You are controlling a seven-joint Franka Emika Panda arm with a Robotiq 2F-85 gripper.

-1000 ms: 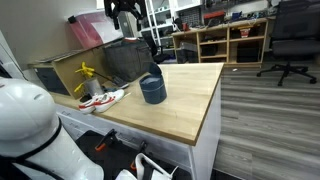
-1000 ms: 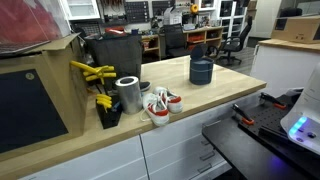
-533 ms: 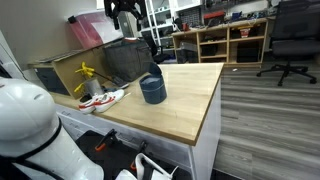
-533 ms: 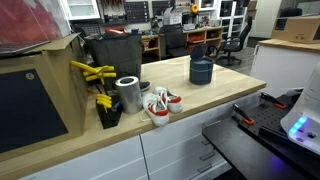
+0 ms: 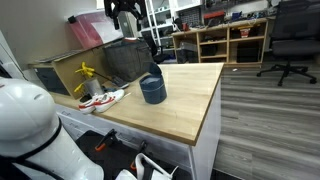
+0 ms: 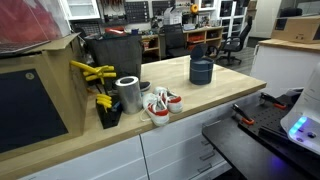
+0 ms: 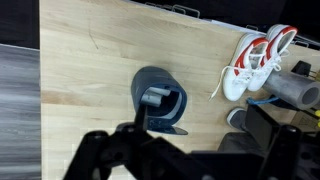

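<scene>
On wood benchtop [image 5: 190, 105], dk-blue pot [image 7: 150, 78] upright w/ grey piece [image 7: 152, 97] inside; shoes [image 7: 250, 65] & metal can [image 6: 128, 94] nearby. Gripper [image 7: 185, 155] hangs well above pot, jaws apart, empty.

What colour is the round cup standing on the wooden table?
The round cup is dark greyish blue, clearest in an exterior view.

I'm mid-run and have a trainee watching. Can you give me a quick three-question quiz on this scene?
1. Which thing lies centred in the wrist view, ahead of the gripper?
2. True or false: the sneakers are blue and green.
3. What stands right beside the sneakers? A) metal can B) kettle C) laptop

Key: 1 the dark blue cup; 2 false, they are white and red; 3 A.
</scene>
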